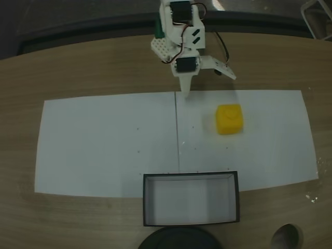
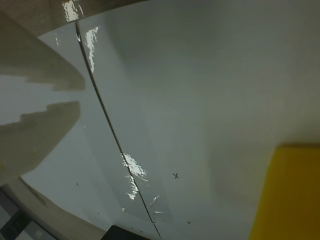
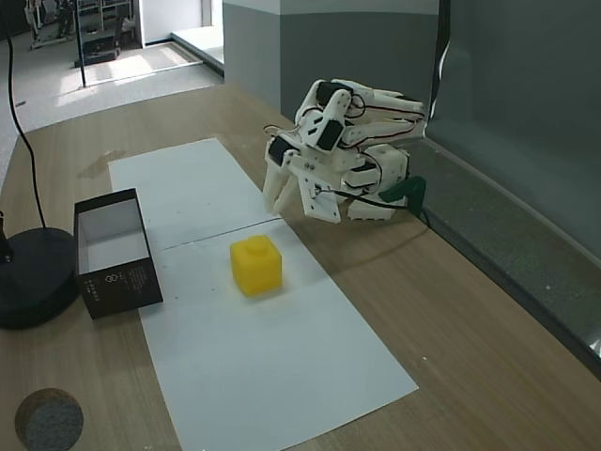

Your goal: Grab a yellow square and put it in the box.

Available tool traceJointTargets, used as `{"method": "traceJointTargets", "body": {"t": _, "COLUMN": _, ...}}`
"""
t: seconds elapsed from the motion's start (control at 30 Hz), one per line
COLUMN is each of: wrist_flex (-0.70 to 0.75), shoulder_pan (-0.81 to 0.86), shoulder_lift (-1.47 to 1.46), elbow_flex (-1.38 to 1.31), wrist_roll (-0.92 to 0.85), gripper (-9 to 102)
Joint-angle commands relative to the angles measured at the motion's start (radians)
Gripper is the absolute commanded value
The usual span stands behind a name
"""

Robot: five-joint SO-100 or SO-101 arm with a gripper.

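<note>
Fingers of the white arm are spread apart and hold nothing; in a fixed view the pointed one reaches down to the far edge of the white paper, near the seam between the two sheets. To its right and nearer in that view, well apart from it, the yellow square sits on the paper. At the near edge of the desk, the box stands with its white inside bare.
</note>
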Motion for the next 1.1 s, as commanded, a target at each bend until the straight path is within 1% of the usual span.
{"method": "traceJointTargets", "body": {"t": 0.0, "wrist_flex": 0.002, "shoulder_pan": 0.003, "shoulder_lift": 0.002, "elbow_flex": -0.041, "wrist_roll": 0.002, "gripper": 0}}
{"method": "traceJointTargets", "body": {"t": 0.73, "wrist_flex": -0.006, "shoulder_pan": 0.003, "shoulder_lift": 0.002, "elbow_flex": -0.04, "wrist_roll": 0.003, "gripper": 0}}
{"method": "traceJointTargets", "body": {"t": 1.07, "wrist_flex": -0.221, "shoulder_pan": -0.003, "shoulder_lift": 0.002, "elbow_flex": -0.049, "wrist_roll": -0.005, "gripper": 0}}
